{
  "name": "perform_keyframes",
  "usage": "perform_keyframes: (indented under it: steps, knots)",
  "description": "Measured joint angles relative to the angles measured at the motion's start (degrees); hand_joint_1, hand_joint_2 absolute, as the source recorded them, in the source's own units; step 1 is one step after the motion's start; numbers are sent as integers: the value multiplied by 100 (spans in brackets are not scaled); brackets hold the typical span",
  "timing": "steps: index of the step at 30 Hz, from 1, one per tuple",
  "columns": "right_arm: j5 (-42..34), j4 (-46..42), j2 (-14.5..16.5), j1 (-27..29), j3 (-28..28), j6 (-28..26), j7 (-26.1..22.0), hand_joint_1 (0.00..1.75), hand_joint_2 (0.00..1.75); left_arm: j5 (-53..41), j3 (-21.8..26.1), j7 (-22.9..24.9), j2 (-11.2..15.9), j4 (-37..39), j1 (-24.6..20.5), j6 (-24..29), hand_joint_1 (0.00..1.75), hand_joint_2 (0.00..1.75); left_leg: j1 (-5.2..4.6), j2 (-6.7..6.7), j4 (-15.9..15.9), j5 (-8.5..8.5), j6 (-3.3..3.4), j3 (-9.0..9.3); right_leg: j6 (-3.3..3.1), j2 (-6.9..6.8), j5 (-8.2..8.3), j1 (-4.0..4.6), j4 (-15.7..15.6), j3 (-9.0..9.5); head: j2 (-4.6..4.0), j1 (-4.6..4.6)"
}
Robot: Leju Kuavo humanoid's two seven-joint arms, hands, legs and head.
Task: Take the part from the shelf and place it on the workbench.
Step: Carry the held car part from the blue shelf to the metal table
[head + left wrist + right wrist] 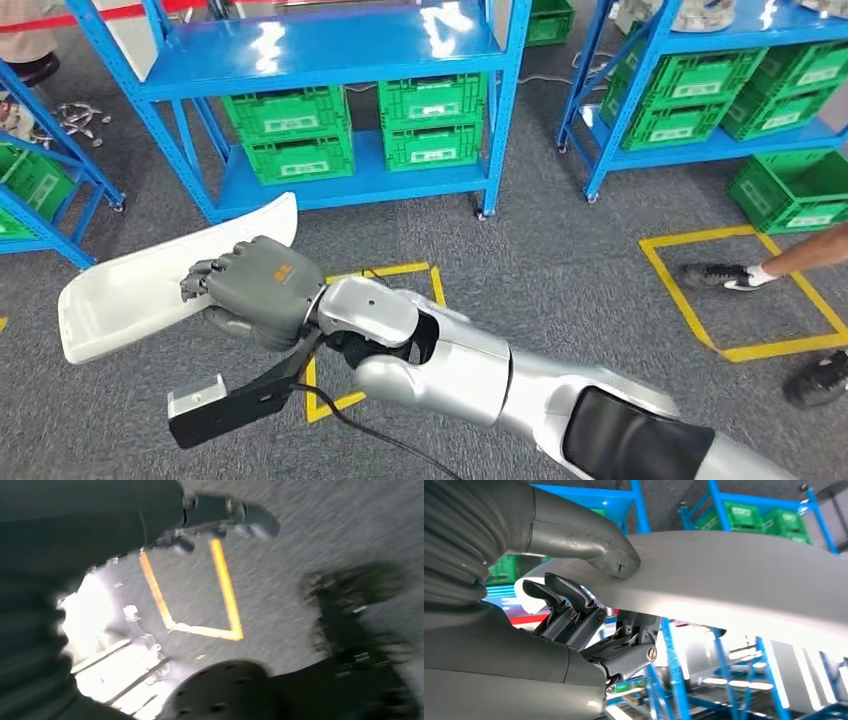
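Observation:
The part is a long, white, curved panel [140, 285], held tilted above the grey floor at the left of the head view. My right hand [255, 290] grips one long edge of it, the silver arm reaching across from the lower right. In the right wrist view the thumb [589, 545] presses on one face of the panel [734, 580] and the dark fingers [574, 610] curl against the other face. My left hand [100, 535] hangs over the floor, blurred, its fingers [230, 517] stretched out with nothing in them.
Blue shelves [330, 60] with green crates [295, 135] stand ahead, and more at the right [700, 100] and left [40, 180]. Yellow tape squares [700, 300] mark the grey floor. A person's shoes [725, 275] stand at the right.

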Motion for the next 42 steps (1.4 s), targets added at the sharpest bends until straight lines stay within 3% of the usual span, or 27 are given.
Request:
perform_keyframes:
  steps: [2, 4, 6, 7, 8, 9, 11, 13, 15, 17, 19, 21, 23, 24, 25, 26, 28, 29, 30, 32, 33, 35, 37, 38, 39, 40, 42]
  knots:
    - [2, 19, 2, -10, 26, -3, -39, 175, 175, -2, -2, -4, -27, -2, -56, 1, 0, 175, 17, -104, -26, 24, 95, -51, 60, -62, -10, 7, 28, -6, 0, 10]
    - [-10, 29, -1, -43, 40, -4, -66, 175, 175, 3, -2, 42, -68, 1, -60, 1, 0, 175, 48, -207, -41, 70, 175, -83, 134, 151, -182, -18, 249, -97, 0, 19]
    - [-43, 37, -30, -75, 44, -3, -72, 175, 175, 5, -2, 128, -102, 8, -44, 1, 0, 175, 57, -311, -44, 117, 232, -137, 181, 458, -556, -47, 896, -383, 0, 29]
    - [-59, 44, -52, -80, 48, 2, -66, 175, 175, 20, -2, 179, -114, 13, -28, 1, 0, 175, 56, -376, -38, 138, 245, -171, 189, 525, -727, -53, 1281, -560, 0, 33]
    - [-71, 54, -74, -78, 52, 9, -60, 175, 175, 49, 0, 222, -124, 16, -1, 1, 0, 175, 56, -450, -29, 157, 246, -204, 190, 553, -813, -55, 1558, -688, 0, 35]
    - [-76, 64, -91, -77, 58, 22, -62, 175, 175, 89, 3, 251, -133, 20, 34, 1, 0, 175, 56, -529, -18, 174, 239, -234, 185, 566, -791, -57, 1644, -724, 0, 36]
    - [-80, 90, -105, -86, 68, 44, -113, 175, 175, 177, 21, 246, -153, 26, 111, 1, 0, 175, 57, -684, 8, 199, 212, -269, 154, 631, -459, -64, 1133, -450, 0, 38]
    - [-91, 121, -110, -106, 75, 52, -198, 175, 175, 228, 51, 218, -179, 29, 157, 1, 0, 175, 57, -829, 34, 229, 163, -308, 117, 902, -189, -84, 380, -66, 0, 33]
    - [-104, 154, -114, -117, 80, 51, -247, 175, 175, 242, 83, 201, -194, 29, 176, 1, 0, 175, 64, -952, 33, 276, 85, -359, 90, 1045, -135, -79, 89, 56, 0, 28]
    - [-108, 182, -113, -124, 86, 46, -273, 175, 175, 247, 102, 197, -198, 31, 211, 0, 0, 175, 82, -1056, -2, 331, -1, -400, 41, 912, -88, -65, 69, 44, 0, 28]
    - [-114, 212, -99, -141, 98, 7, -310, 175, 175, 241, 108, 170, -214, 34, 248, -1, 0, 175, 73, -875, 107, 259, -51, -481, -36, 774, -34, -79, 27, 47, 0, 2]
    - [-144, 282, -89, -159, 105, -89, -410, 175, 175, 181, 109, 133, -231, 37, 244, -1, 0, 175, 59, -535, 636, -72, -84, -709, -89, 616, -2, -78, 3, 32, 0, -38]
    - [-196, 417, -86, -165, 116, -171, -552, 175, 175, 109, 109, 120, -243, 36, 221, -1, 0, 175, 67, -403, 1373, -435, -122, -998, -104, 437, 7, -63, 5, 2, 0, -51]
    - [-220, 489, -81, -165, 128, -189, -606, 175, 175, 91, 109, 114, -249, 36, 220, -1, 0, 175, 70, -384, 1566, -496, -133, -1048, -105, 345, 11, -59, 7, -10, 0, -50]
    - [-239, 556, -71, -165, 142, -197, -639, 175, 175, 66, 109, 102, -255, 36, 228, -1, 0, 175, 72, -366, 1542, -455, -136, -985, -105, 261, 13, -57, 11, -20, 0, -50]
    - [-256, 604, -57, -166, 154, -209, -654, 175, 175, 29, 108, 92, -257, 36, 238, -1, 0, 175, 72, -328, 1278, -326, -133, -800, -101, 184, 13, -57, 18, -24, 0, -50]
    - [-278, 669, -24, -179, 164, -246, -652, 175, 175, -79, 101, 105, -260, 35, 240, -1, 0, 175, 49, -90, 479, -70, -90, -299, -72, 40, -4, -38, 45, -29, 0, -54]
    - [-281, 683, -15, -186, 164, -262, -636, 175, 175, -114, 96, 114, -260, 32, 234, -1, 0, 175, 31, 7, 193, 0, -48, -135, -46, -20, -12, -22, 59, -33, 0, -50]
    - [-281, 694, -10, -192, 167, -274, -613, 175, 175, -135, 92, 113, -261, 30, 231, -1, 0, 175, 12, 66, 49, 21, -5, -63, -18, -76, -17, -5, 70, -35, 0, -46]
    - [-276, 711, -10, -194, 181, -283, -564, 175, 175, -164, 89, 84, -261, 28, 233, -1, 0, 175, 2, -37, 32, 43, 71, -96, 38, -184, -14, 10, 71, -34, 0, -33]
    - [-274, 720, -10, -194, 190, -288, -550, 175, 175, -181, 87, 72, -264, 29, 236, -1, 0, 175, 13, -99, 21, 63, 101, -109, 71, -158, -35, -1, 93, -35, 0, -32]
    - [-274, 735, -12, -196, 204, -303, -547, 175, 175, -201, 81, 63, -277, 28, 212, -1, 0, 175, 41, -221, -5, 109, 174, -135, 137, 131, -239, -31, 377, -153, 0, -20]
    - [-275, 764, -20, -193, 221, -313, -557, 175, 175, -191, 78, 39, -286, 26, 165, -1, 0, 175, 45, -354, -8, 145, 225, -180, 172, 475, -611, -57, 1075, -482, 0, 0]
    - [-275, 784, -24, -187, 233, -314, -561, 175, 175, -184, 78, 24, -286, 26, 147, -1, 0, 175, 43, -430, -4, 158, 236, -204, 175, 541, -755, -58, 1441, -661, 0, 7]
    - [-275, 803, -26, -182, 247, -313, -567, 175, 175, -174, 78, 8, -286, 26, 140, -1, 0, 175, 40, -515, 2, 169, 235, -224, 171, 570, -798, -58, 1659, -771, 0, 9]
    - [-276, 815, -26, -178, 260, -313, -572, 175, 175, -169, 78, -2, -285, 27, 140, -1, 0, 175, 39, -601, 10, 180, 228, -239, 159, 585, -730, -58, 1664, -776, 0, 11]
    - [-277, 823, -23, -182, 272, -313, -576, 175, 175, -158, 78, -10, -286, 29, 149, -1, 0, 175, 41, -773, 31, 198, 204, -253, 117, 683, -351, -59, 1062, -470, 0, 13]
